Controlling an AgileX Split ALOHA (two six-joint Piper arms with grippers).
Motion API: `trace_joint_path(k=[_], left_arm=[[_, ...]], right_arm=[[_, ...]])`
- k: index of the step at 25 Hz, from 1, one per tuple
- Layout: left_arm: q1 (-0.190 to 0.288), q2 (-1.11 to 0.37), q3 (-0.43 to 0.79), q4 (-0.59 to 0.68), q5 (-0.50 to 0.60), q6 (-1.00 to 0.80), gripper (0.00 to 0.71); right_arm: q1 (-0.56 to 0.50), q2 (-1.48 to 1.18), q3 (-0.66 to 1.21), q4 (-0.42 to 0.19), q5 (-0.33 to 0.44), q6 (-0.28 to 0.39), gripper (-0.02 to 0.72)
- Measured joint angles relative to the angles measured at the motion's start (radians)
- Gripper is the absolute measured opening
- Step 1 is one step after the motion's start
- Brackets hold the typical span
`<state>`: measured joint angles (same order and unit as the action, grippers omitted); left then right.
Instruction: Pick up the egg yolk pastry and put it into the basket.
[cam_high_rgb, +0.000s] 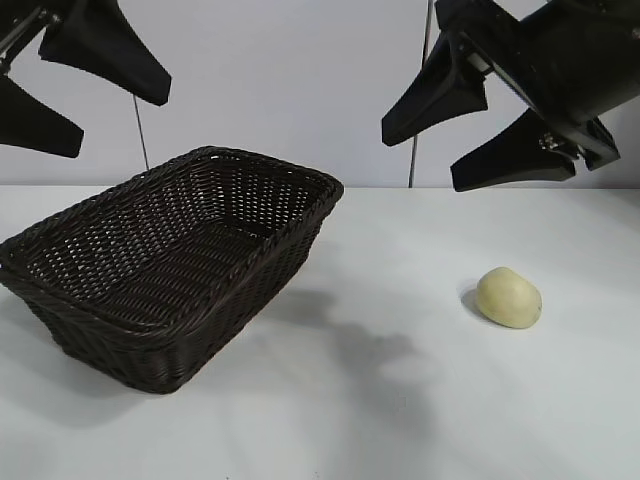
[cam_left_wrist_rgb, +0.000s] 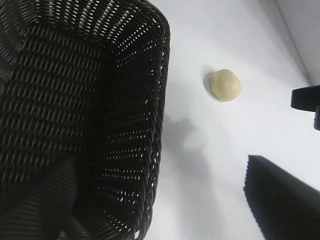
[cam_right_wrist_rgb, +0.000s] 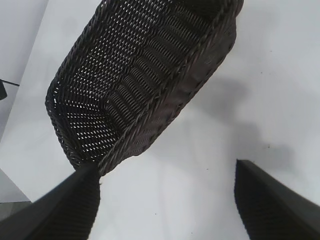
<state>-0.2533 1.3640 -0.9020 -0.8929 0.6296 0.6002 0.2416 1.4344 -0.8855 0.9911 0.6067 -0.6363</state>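
we see the egg yolk pastry (cam_high_rgb: 509, 297) lying on the white tabletop (cam_high_rgb: 400, 400) at the right of the exterior frame, a little below centre, with a small shadow beside it. it is pale yellow-cream and rounded, and nothing touches it. the basket (cam_high_rgb: 150, 330) sits at the left of that frame, dark woven wicker with a braided rim, turned at an angle so that one corner points toward the upper middle. pastry and basket are well apart, with bare tabletop between them.

the left gripper (cam_high_rgb: 62, 80) hangs in the upper left corner of the exterior frame, above the basket, its two black fingers spread wide and holding nothing. the right gripper (cam_high_rgb: 470, 130) hangs in the upper right, above and slightly behind the pastry, its fingers also parted and empty.

in the left wrist view the basket (cam_left_wrist_rgb: 150, 150) fills the left half and the pastry (cam_left_wrist_rgb: 225, 85) shows in the upper right of centre on the tabletop. in the right wrist view we see the basket (cam_right_wrist_rgb: 165, 110) across the upper part of the frame; the pastry does not appear there.
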Motion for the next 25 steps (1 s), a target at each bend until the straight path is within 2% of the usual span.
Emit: trace_joint_path(k=[25], left_arm=[[0.000, 0.000, 0.000, 0.000, -0.020, 0.000, 0.658]], right_arm=[[0.000, 0.000, 0.000, 0.001, 0.001, 0.004, 0.540]])
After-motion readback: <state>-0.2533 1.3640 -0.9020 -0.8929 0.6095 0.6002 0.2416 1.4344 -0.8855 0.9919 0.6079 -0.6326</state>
